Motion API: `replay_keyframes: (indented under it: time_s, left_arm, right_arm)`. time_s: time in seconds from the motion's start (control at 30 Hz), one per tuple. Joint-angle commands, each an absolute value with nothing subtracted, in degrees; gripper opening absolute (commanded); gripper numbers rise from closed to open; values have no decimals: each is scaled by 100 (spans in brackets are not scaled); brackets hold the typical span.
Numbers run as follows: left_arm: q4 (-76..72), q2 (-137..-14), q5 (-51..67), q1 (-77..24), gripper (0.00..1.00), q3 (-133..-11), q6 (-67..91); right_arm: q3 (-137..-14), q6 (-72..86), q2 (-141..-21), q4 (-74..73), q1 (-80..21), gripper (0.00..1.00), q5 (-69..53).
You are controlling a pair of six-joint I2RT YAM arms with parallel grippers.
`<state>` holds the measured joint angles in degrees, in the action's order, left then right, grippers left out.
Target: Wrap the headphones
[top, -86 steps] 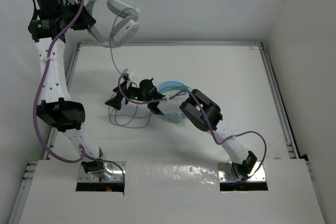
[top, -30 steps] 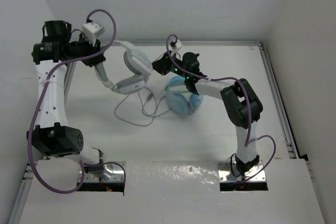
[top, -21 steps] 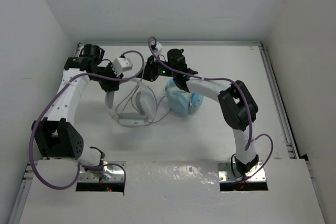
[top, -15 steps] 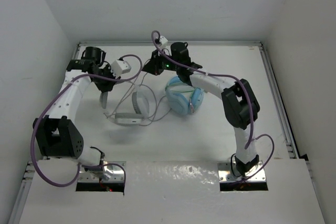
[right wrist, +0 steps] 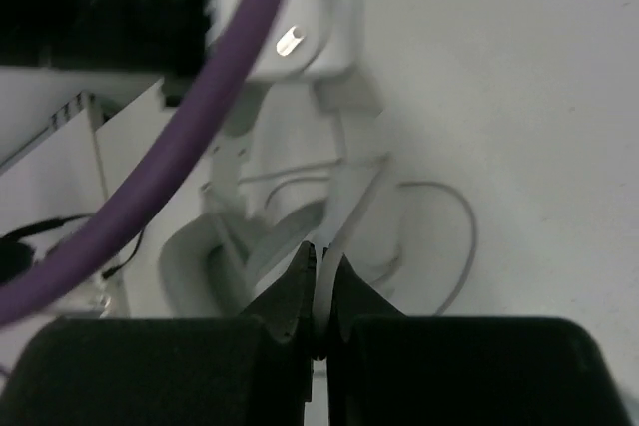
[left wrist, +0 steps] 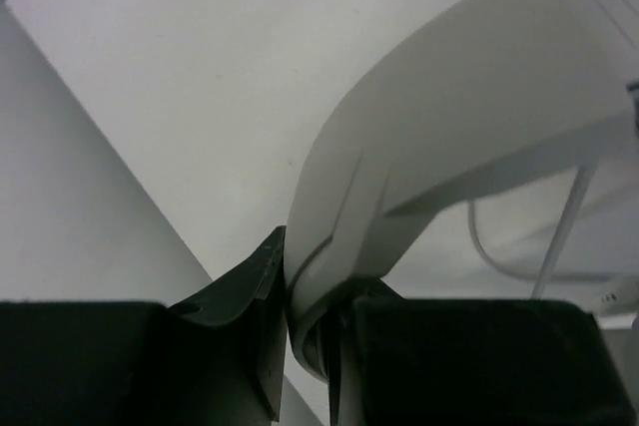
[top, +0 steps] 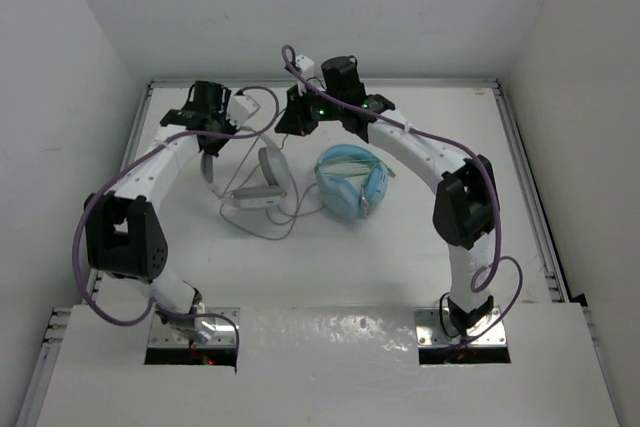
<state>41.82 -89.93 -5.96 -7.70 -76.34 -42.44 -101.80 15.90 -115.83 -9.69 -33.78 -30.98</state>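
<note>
The white-and-grey headphones (top: 268, 175) hang above the table at centre-left, ear cups down, with the thin whitish cable (top: 262, 232) looped around them. My left gripper (top: 210, 142) is shut on the grey headband, and the left wrist view shows the band (left wrist: 449, 137) wedged between the jaws of that gripper (left wrist: 312, 286). My right gripper (top: 288, 125) hovers just behind the headphones, shut on the cable. In the right wrist view the cable (right wrist: 349, 212) runs up out of the pinched gripper (right wrist: 321, 268), with an ear cup (right wrist: 200, 256) beyond it.
Light blue headphones (top: 350, 182) lie just right of the white pair, under the right arm's forearm. A metal rail (top: 522, 167) edges the table on the right, and white walls close in on the back and both sides.
The left arm brought the headphones down from high at the back left to hang above the table, then shifted right. The right gripper rose from mid-table to the back, closing on the cable.
</note>
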Motion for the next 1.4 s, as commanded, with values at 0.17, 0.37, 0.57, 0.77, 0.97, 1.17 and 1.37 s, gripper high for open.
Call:
replay_keyframes:
  time_s: [0.17, 0.37, 0.57, 0.77, 0.97, 1.17, 1.37]
  left_arm:
    - [2447, -9414, -2118, -633, 0, -8218, -2664]
    - [1188, -8974, -2873, -633, 0, -7910, -2848]
    - [888, -8886, -2944, -633, 0, -7726, -2602]
    - [1614, -8930, -1455, -343, 0, -7910, -1645]
    - [2249, -8965, 294, 314, 0, -8296, -880]
    - [2355, -8860, 1483, 755, 0, -8578, -230]
    - [2399, -8666, 2020, 887, 0, -8806, -53]
  right_arm:
    - [-10388, 1451, -10881, -2196, -3611, 0, -5062]
    - [-11286, 1159, -11223, -3377, -3761, 0, -5106]
    - [-9812, 5660, -11416, 2949, -4314, 0, -5600]
    - [-11001, 8194, -12752, 5330, -4658, 20, -4668]
    - [-10627, 5057, -12437, 1839, -4676, 15, -2841]
    - [-10423, 3485, -12418, 1101, -4816, 32, -2030]
    - [-10108, 2148, -12393, 836, -4948, 71, -2276]
